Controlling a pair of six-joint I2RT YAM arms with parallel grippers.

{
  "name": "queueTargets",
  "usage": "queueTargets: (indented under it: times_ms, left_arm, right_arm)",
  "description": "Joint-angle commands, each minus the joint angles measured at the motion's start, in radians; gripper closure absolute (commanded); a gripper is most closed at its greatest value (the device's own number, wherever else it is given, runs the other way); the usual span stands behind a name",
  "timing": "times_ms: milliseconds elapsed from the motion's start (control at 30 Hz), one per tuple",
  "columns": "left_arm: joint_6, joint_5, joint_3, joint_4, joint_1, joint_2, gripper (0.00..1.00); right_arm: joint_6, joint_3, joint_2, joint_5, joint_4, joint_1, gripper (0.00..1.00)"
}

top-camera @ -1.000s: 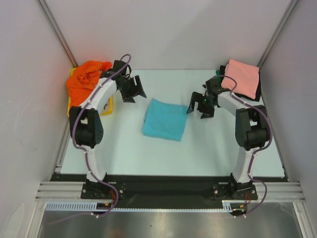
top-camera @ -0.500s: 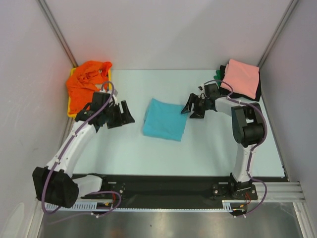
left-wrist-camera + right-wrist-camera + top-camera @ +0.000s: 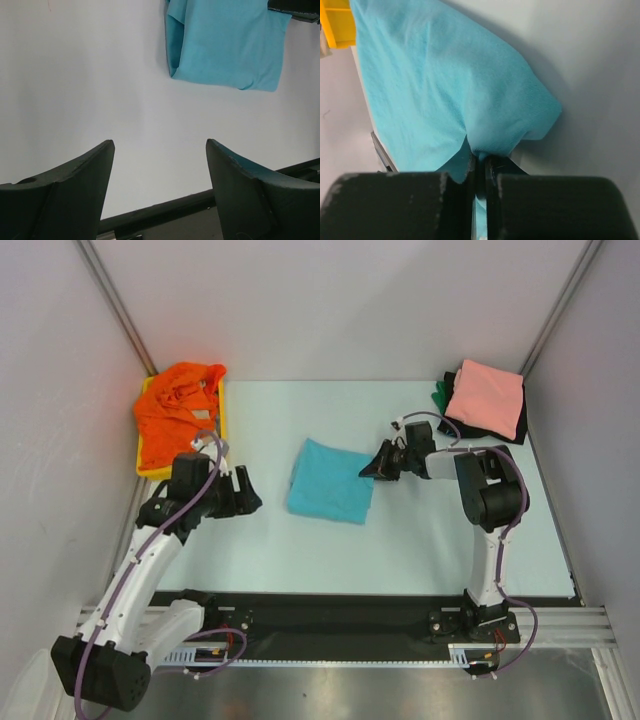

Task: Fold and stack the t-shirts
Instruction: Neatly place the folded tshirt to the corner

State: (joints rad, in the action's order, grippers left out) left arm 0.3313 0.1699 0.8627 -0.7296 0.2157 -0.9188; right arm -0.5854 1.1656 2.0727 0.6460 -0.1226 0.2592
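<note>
The right gripper [image 3: 479,161] has its jaws pressed together on a thin pinch of the turquoise t-shirt [image 3: 445,90], taken at one corner of its edge. The cloth rises into the jaws, and the rest of the folded shirt lies flat beyond the fingertips. The left gripper [image 3: 159,146] has its jaws spread with nothing between them and the table [image 3: 75,75] below; the shirt lies ahead of its fingertips, well apart. Finding: the garment is held on one side only. Judged risks: if the right arm lifts or drags by this single pinch, the folded layers may slide apart and the shirt may open out. How many layers the bite has caught cannot be told. So small a bite could also slip free in transit. The salmon pink t-shirt [image 3: 487,397] lies over a black t-shirt [image 3: 519,426] behind the right jaws; a one-sided placement there may land crooked or rumpled. The orange t-shirt [image 3: 175,405] lies crumpled on the yellow tray [image 3: 223,425] behind the left jaws, not yet folded.
</note>
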Motion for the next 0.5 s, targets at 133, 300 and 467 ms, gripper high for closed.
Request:
queueTargets:
  times_ms: [133,300,467]
  left_arm:
    - [-0.021,-0.003,-0.037,0.087,0.004,0.043,0.2]
    - [-0.021,0.002,-0.04,0.093,0.004,0.04,0.2]
    - [-0.02,-0.006,-0.042,0.09,0.001,0.043,0.21]
  right_arm:
    - [0.09,-0.001,-0.085,-0.006,0.046,-0.044,1.0]
    - [0.214,0.055,-0.21,-0.114,0.228,-0.092,1.0]
    - [0.311,0.149,-0.261,-0.213,0.374,-0.123,1.0]
